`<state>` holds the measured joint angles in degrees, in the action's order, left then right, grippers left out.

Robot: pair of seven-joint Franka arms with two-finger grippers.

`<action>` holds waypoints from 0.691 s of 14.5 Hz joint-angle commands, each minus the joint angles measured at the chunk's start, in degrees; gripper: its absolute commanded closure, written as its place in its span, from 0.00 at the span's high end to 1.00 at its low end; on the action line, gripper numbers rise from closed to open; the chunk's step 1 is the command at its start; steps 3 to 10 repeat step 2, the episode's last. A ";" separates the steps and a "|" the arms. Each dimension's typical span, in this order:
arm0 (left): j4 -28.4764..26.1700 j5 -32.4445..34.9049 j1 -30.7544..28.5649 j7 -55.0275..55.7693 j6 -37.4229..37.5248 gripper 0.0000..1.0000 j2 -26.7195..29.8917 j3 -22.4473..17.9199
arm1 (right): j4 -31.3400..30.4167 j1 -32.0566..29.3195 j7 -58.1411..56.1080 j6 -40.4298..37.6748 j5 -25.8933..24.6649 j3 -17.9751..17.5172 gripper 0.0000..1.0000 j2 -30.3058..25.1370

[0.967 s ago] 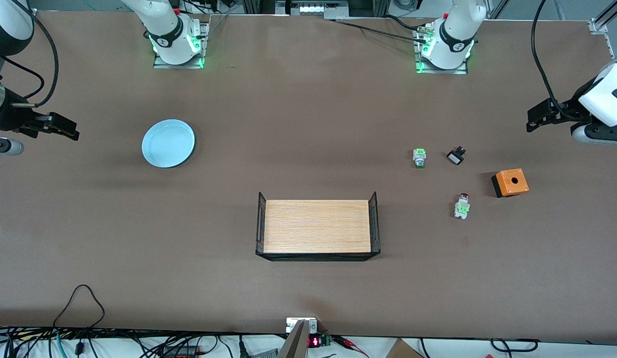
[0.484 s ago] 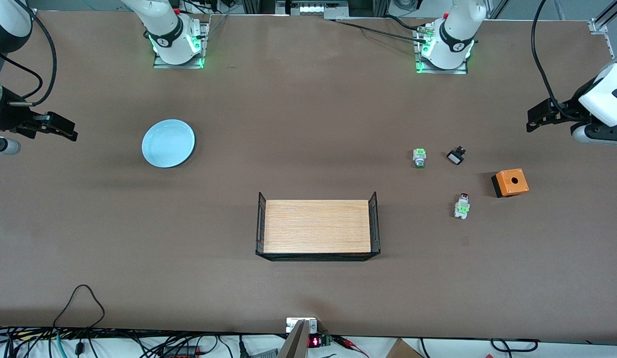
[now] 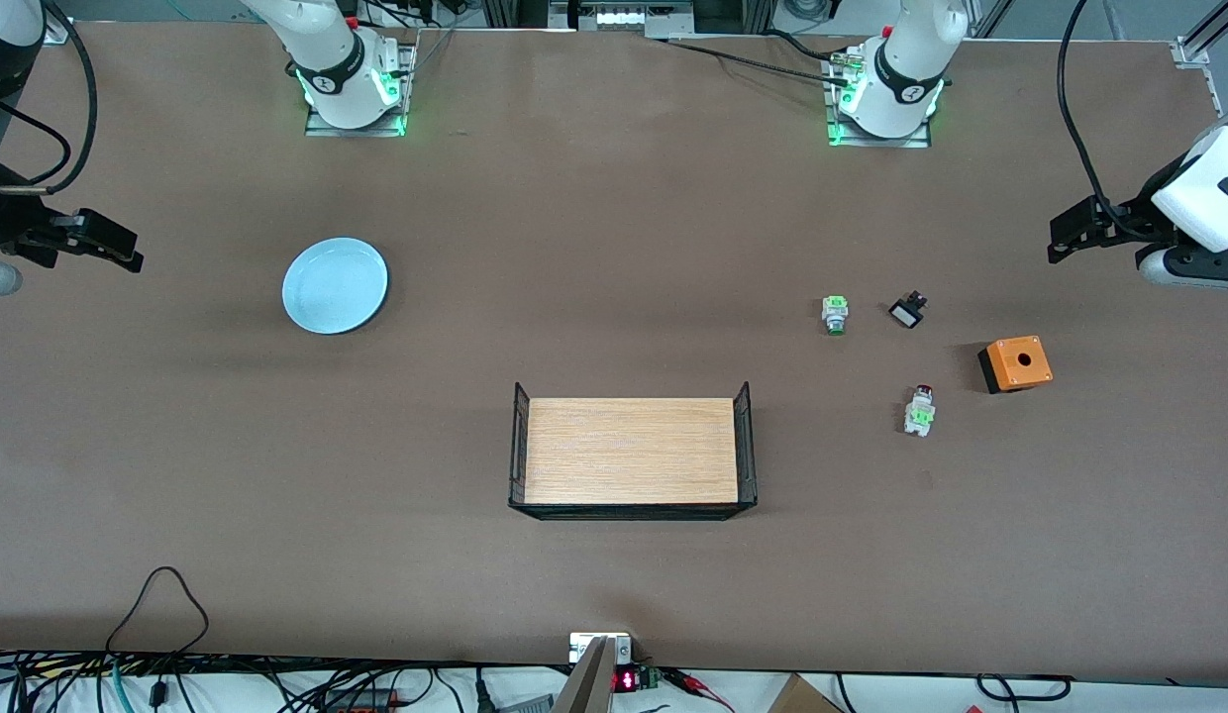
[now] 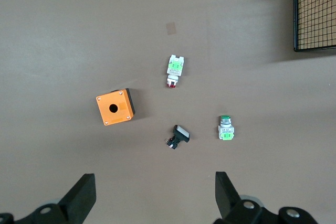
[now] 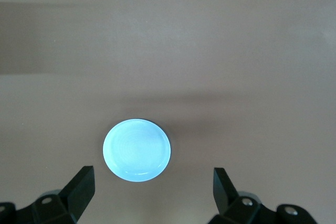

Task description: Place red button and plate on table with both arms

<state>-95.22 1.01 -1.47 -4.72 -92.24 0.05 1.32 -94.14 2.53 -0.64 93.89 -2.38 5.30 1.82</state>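
- Pale-blue plate [image 3: 335, 285] lies on the table [image 3: 614, 574], toward the right arm's end from the tray [image 3: 632, 451]
- red button [image 3: 919, 410] toward the left arm's end
- right gripper [image 3: 114, 250] and left gripper [image 3: 1070, 234] both empty, fingers spread

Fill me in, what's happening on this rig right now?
Nothing is being handled. The plate lies on the table toward the right arm's end, and the red button lies toward the left arm's end, next to an orange box. The right gripper hangs open and empty at its end of the table, the left gripper likewise at the other end. A wooden tray sits mid-table with nothing on it.
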 commanded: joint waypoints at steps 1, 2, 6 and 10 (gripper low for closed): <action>1.97 0.49 -0.38 0.15 0.66 1.00 -1.10 0.35 | 0.54 0.02 -0.24 -1.25 0.80 -0.03 1.00 -0.41; 1.97 0.49 -0.38 0.06 0.66 1.00 -1.10 0.43 | 0.54 0.02 -0.24 -1.25 0.80 -0.03 1.00 -0.41; 1.97 0.49 -0.38 0.06 0.66 1.00 -1.10 0.43 | 0.54 0.02 -0.24 -1.25 0.80 -0.03 1.00 -0.41; 1.97 0.49 -0.38 0.06 0.66 1.00 -1.10 0.43 | 0.54 0.02 -0.24 -1.25 0.80 -0.03 1.00 -0.41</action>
